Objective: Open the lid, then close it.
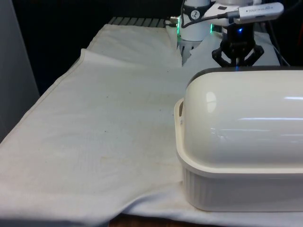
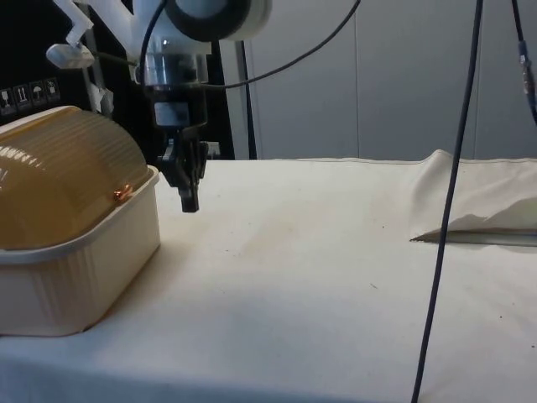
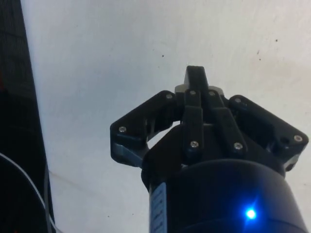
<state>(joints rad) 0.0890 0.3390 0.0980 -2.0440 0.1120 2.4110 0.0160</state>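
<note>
Two fingers (image 2: 190,200) pressed together, clear beside bread box (image 2: 75,252); lid (image 1: 246,118) down

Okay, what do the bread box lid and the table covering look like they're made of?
The bread box lid looks like glossy moulded plastic, see-through amber-brown, with sharp light reflections on its dome. The table covering looks like matte white woven cloth, judging by its folds and wrinkles.

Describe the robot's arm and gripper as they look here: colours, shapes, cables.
The arm is white with rounded joint housings, and a dark cable runs off it across the side view. The gripper is black: a cylindrical body that widens into angular linkage plates fastened with small silver screws, narrowing to two slim fingers. A dark cable lies along the white link above the gripper in the front view.
</note>
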